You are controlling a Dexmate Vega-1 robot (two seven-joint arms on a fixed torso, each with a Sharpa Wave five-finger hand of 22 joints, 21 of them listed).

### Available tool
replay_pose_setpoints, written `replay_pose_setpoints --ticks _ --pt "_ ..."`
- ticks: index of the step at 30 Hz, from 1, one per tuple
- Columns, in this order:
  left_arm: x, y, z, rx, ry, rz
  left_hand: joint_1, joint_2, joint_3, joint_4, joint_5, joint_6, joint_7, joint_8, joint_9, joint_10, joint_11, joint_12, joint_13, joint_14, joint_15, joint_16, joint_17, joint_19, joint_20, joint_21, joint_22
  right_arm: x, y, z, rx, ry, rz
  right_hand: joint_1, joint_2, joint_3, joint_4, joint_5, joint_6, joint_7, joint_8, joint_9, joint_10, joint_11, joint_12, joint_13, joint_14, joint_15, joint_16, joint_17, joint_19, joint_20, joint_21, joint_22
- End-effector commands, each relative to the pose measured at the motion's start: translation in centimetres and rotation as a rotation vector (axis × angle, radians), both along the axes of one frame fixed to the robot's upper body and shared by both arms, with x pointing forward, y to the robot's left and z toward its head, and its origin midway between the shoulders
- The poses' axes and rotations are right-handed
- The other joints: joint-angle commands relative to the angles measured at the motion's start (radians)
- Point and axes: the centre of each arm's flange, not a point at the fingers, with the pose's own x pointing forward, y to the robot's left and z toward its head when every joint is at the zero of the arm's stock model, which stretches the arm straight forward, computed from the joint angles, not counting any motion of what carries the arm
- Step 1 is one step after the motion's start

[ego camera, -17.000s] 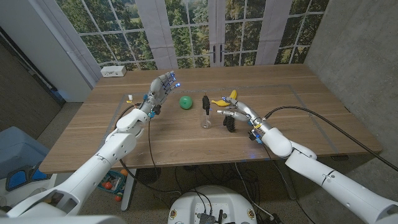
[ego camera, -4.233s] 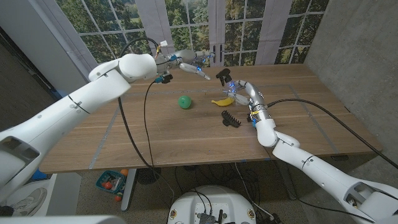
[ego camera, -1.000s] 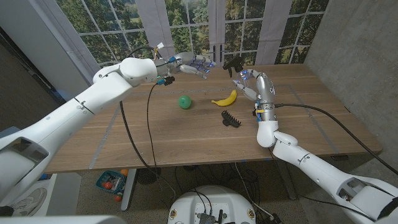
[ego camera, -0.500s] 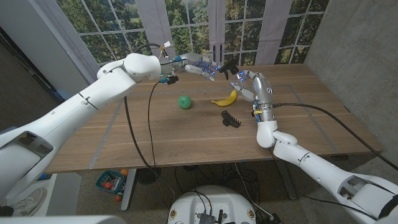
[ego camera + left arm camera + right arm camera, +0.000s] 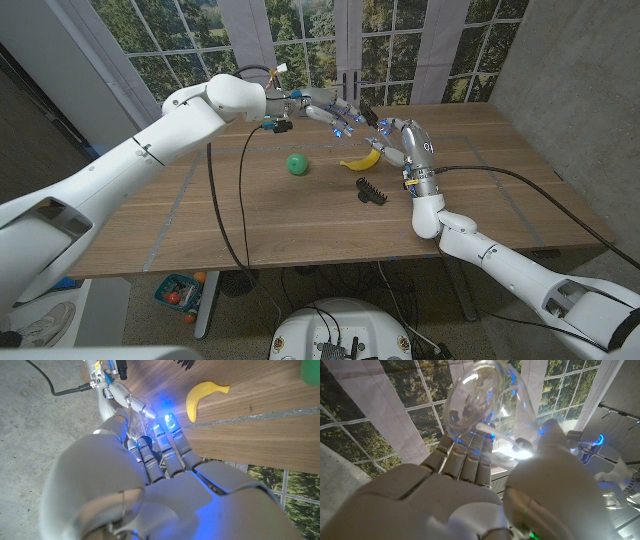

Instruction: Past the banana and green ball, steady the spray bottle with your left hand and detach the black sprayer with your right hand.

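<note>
Above the table's far side my right hand holds the clear spray bottle (image 5: 484, 397) up in the air. My left hand meets it from the left, its fingers part open by the black sprayer (image 5: 364, 113) at the bottle's end. In the right wrist view the bottle is held between my right hand's fingers (image 5: 465, 462) and thumb, and a thin white tube shows through its clear wall. The banana (image 5: 362, 160) and the green ball (image 5: 297, 164) lie on the table below both hands. The left wrist view shows the banana (image 5: 202, 396) beyond my left hand (image 5: 150, 475).
A black comb-like piece (image 5: 372, 192) lies on the wooden table (image 5: 250, 230) just in front of the banana. A black cable (image 5: 212, 200) hangs from my left arm over the table's left half. Windows stand close behind the far edge.
My right hand has come up and left with the bottle while my left hand moved right; apart a second ago, the two hands now meet.
</note>
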Motion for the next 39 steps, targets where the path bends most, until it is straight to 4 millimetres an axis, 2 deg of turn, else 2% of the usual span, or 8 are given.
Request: replay_pose_setpoints --ticks 1,6,17,24,27,31,34,39 --pt "-0.5 -0.7 0.5 0.041 -0.019 0.006 0.051 -0.007 -0.016 -0.008 0.009 -0.058 0.006 -0.007 0.000 -0.068 0.007 -0.014 0.002 0.089 -0.175 0.101 0.114 0.018 -0.087 0.134 0.073 1.0 0.2 -1.4 -0.110 0.064 -0.026 0.176 0.179 -0.005 0.001 0.005 0.245 -0.233 0.001 0.001 0.178 -0.166 -0.003 0.004 0.009 -0.129 -0.002 0.006 -0.007 -0.155 0.008 0.002" --pt "0.1 -0.1 0.9 0.031 -0.018 0.051 0.089 -0.019 -0.037 -0.003 0.011 -0.199 0.010 -0.016 0.000 -0.197 0.024 -0.024 0.003 0.077 -0.174 0.166 0.230 -0.008 -0.088 0.229 0.092 -0.1 0.3 -2.0 -0.118 0.045 0.048 0.178 0.180 -0.007 0.001 0.007 0.246 -0.233 -0.001 0.001 0.180 -0.165 -0.006 0.005 0.011 -0.130 -0.003 0.009 -0.008 -0.155 0.009 0.002" --pt "0.7 0.8 1.0 0.014 -0.038 0.108 0.043 -0.034 -0.066 0.021 0.004 -0.287 0.007 -0.014 -0.001 -0.279 0.044 -0.022 0.001 0.034 -0.165 0.179 0.284 -0.048 -0.088 0.271 0.094 -2.6 0.9 -1.7 -0.100 -0.052 0.177 0.184 0.182 -0.011 0.001 0.010 0.249 -0.228 -0.007 -0.003 0.184 -0.165 -0.012 0.005 0.017 -0.130 -0.007 0.017 -0.007 -0.154 0.015 0.002" --pt "0.6 1.1 0.9 0.050 -0.008 0.167 -0.034 -0.048 -0.093 0.036 -0.012 -0.275 0.097 0.002 -0.003 -0.231 0.090 0.004 0.001 0.013 -0.166 0.178 0.312 -0.063 -0.069 0.295 0.081 -2.9 0.2 -1.1 -0.028 -0.089 0.158 0.185 0.182 -0.014 0.001 0.010 0.246 -0.226 -0.008 0.002 0.184 -0.165 -0.015 0.006 0.018 -0.130 -0.009 0.019 -0.007 -0.155 0.017 0.002" --pt "0.6 1.0 0.7 0.077 0.021 0.166 -0.060 -0.058 -0.103 0.042 -0.016 -0.257 0.102 0.009 -0.003 -0.210 0.090 0.009 0.001 0.017 -0.164 0.179 0.315 -0.060 -0.070 0.299 0.077 -2.6 -0.1 -0.9 -0.014 -0.095 0.138 0.186 0.181 -0.015 0.001 0.011 0.244 -0.227 -0.009 0.004 0.185 -0.165 -0.015 0.008 0.018 -0.129 -0.011 0.020 -0.008 -0.155 0.017 0.002" --pt "0.5 0.7 0.5 0.113 0.048 0.152 -0.084 -0.057 -0.100 0.040 -0.019 -0.177 0.088 0.033 -0.003 -0.149 0.074 0.022 0.000 0.017 -0.168 0.162 0.309 -0.061 -0.063 0.303 0.065 -2.2 -0.3 -0.7 -0.003 -0.095 0.114 0.187 0.182 -0.017 0.002 0.011 0.247 -0.226 -0.009 0.006 0.185 -0.165 -0.017 0.010 0.018 -0.129 -0.013 0.022 -0.008 -0.155 0.019 0.002" --pt "0.2 0.6 0.4 0.112 0.052 0.116 -0.090 -0.057 -0.092 0.029 -0.018 -0.136 0.037 0.037 -0.004 -0.111 0.031 0.022 0.000 0.022 -0.170 0.151 0.305 -0.058 -0.064 0.307 0.055 -1.9 -0.5 -0.7 0.002 -0.090 0.096 0.188 0.183 -0.018 0.002 0.012 0.248 -0.223 -0.010 0.006 0.186 -0.165 -0.018 0.011 0.019 -0.130 -0.014 0.024 -0.008 -0.154 0.020 0.002" --pt "-0.3 0.3 0.3 0.106 0.045 0.056 -0.048 -0.034 -0.055 0.004 -0.011 -0.063 -0.021 0.046 -0.003 -0.054 0.003 0.024 -0.001 0.018 -0.172 0.128 0.302 -0.051 -0.072 0.313 0.040 -1.0 -0.6 -0.8 0.000 -0.064 0.059 0.189 0.184 -0.020 0.003 0.012 0.250 -0.224 -0.012 0.005 0.185 -0.165 -0.022 0.009 0.019 -0.129 -0.017 0.026 -0.009 -0.155 0.022 0.002"
